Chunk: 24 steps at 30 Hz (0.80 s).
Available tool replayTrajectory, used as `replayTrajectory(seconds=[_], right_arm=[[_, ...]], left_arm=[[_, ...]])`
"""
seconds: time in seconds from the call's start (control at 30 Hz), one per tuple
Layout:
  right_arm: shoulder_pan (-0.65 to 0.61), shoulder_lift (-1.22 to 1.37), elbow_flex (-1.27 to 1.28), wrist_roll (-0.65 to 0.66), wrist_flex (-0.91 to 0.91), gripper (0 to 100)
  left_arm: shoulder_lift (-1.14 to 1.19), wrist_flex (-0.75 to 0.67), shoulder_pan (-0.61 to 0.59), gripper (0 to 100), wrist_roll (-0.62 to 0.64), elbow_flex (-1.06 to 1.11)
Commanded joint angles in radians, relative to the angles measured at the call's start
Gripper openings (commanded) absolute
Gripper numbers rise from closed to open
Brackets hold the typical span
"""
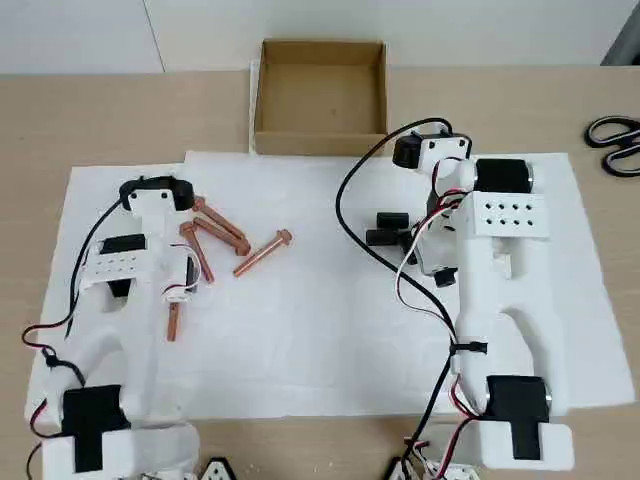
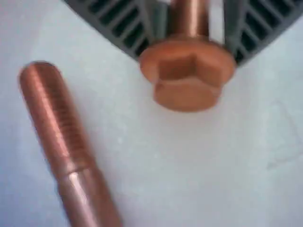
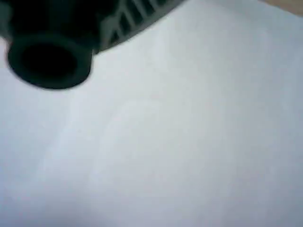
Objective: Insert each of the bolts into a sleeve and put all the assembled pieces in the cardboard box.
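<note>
**Your left claw (image 2: 187,23) is clamped on a copper bolt (image 2: 187,78), and your right claw (image 3: 61,28) is clamped on a black sleeve (image 3: 47,61).**

At the left, the ribbed fingers (image 2: 118,23) press the shank of the held bolt from both sides, with its hexagonal head toward the wrist camera. A second bolt (image 2: 61,142) lies just beside it on the white paper (image 1: 300,350). More loose bolts (image 1: 262,252) lie on the paper to the right of your left arm, well apart from the cardboard box (image 1: 265,95), which stands at the far edge of the paper, in the middle. Right of centre, two loose sleeves (image 1: 388,230) lie close together beside your right arm. The held sleeve shows its open end to the right wrist camera. At the far right, scissors (image 1: 615,145) lie on the table (image 1: 100,110).
</note>
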Motion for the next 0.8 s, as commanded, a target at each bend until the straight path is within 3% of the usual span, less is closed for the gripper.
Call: replayTrajectory(seconds=[0.0,0.47,0.6,0.77], right_arm=[[0.002,-0.05,0.0,-0.012,0.001,0.5],[0.002,-0.05,0.0,-0.012,0.001,0.5],[0.002,-0.051,-0.005,-0.012,0.001,0.5],[0.002,-0.053,-0.035,-0.011,0.01,0.4]], left_arm=[[0.021,-0.038,-0.006,8,0.009,-0.024],[0.021,0.008,-0.003,1,0.006,-0.053],[0.02,0.14,-0.003,1,0.003,-0.183],[0.02,0.407,-0.003,1,0.003,-0.443]])
